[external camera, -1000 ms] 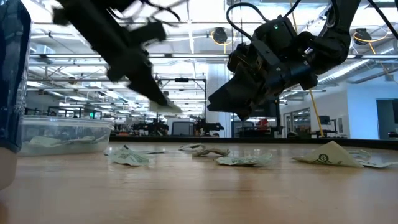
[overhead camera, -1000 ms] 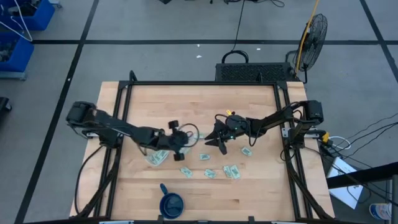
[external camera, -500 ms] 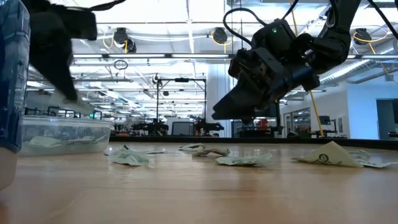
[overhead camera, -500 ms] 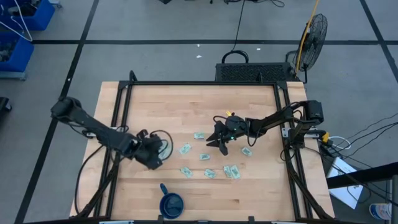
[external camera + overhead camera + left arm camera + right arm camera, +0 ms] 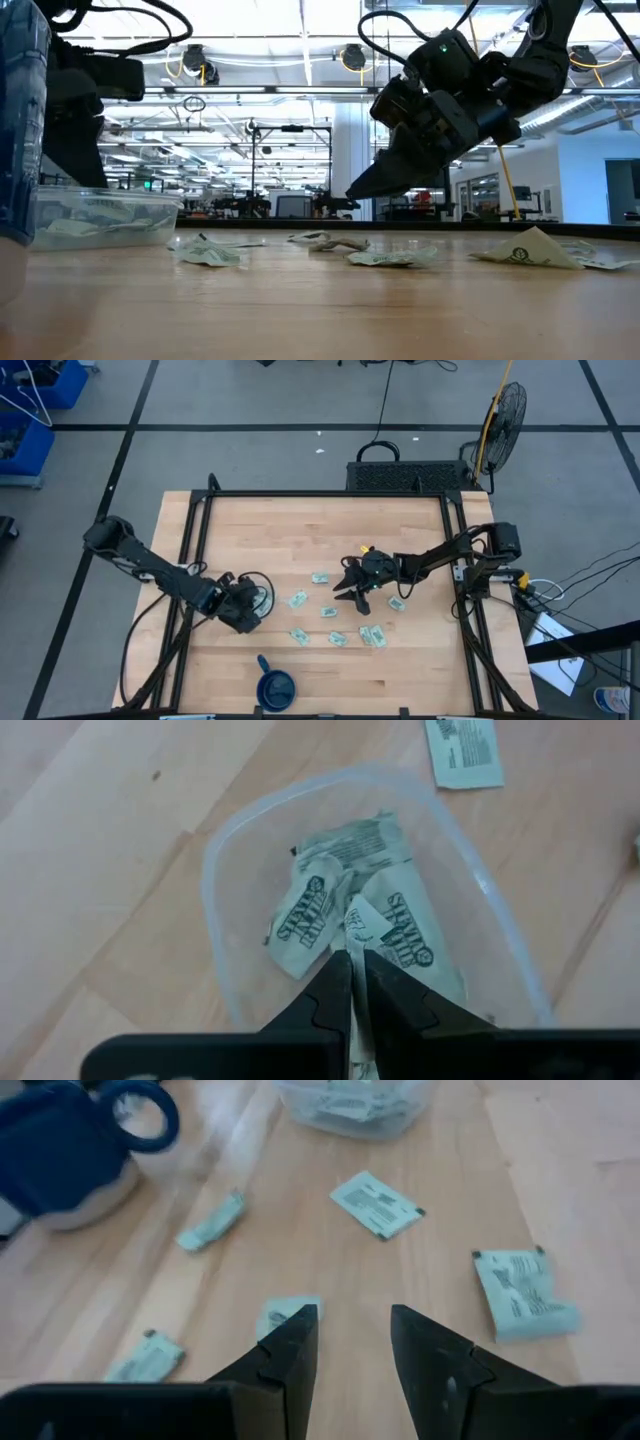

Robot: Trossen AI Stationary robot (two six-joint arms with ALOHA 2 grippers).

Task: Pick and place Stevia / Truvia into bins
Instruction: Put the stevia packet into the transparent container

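Observation:
The clear tub (image 5: 215, 880) stands near the table's left side (image 5: 100, 215) and holds a few pale green Stevia sachets (image 5: 305, 915). My left gripper (image 5: 357, 957) hangs over the tub (image 5: 245, 610), pointing down into it, shut on a sachet. Several more sachets lie flat on the wood mid-table (image 5: 329, 612), (image 5: 297, 600), (image 5: 373, 635). My right gripper (image 5: 355, 1340) is open and hovers above these loose sachets (image 5: 352, 592), touching none; one sachet (image 5: 285, 1315) lies just ahead of its fingers. My left gripper pinches one sachet between its two fingers, coming from above and pointing down into the tub. The sachet's upper end (image 5: 357, 925) runs into the narrow gap between the fingertips. Whether its lower end rests on the sachets in the tub, I cannot tell.
A dark blue cup with a handle (image 5: 275, 685) stands near the table's near edge, left of centre (image 5: 60, 1155). Black frame rails run along the table's left and right sides (image 5: 190, 560). Bare wood lies toward the far edge (image 5: 320, 530).
My left gripper has swung from mid-table toward the left, over the clear tub, and has stayed there for the last half second. My right gripper has sunk a little toward the loose sachets, its fingers still apart.

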